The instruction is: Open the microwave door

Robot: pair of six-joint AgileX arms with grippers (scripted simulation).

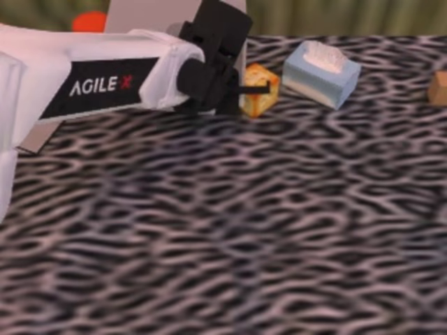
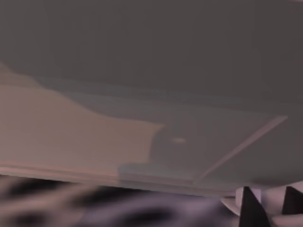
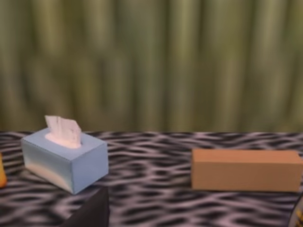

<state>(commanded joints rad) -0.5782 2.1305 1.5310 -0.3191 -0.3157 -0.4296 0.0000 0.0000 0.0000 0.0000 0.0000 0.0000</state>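
Near part of the top view is bare zebra-patterned table. Farther up, upper left of frame, the left arm reaches across with the left gripper at the microwave, which sits at the top edge, mostly hidden. A grey panel edge at, likely the microwave door, looks swung out at left. Left wrist view is filled by grey panel surface; jaw spread cannot be told. Beside the gripper an orange block, then a pale blue tissue box, a brown box at right edge. Right gripper not seen in the top view. Step judged: door pull underway; next calls for continuing the swing outward.
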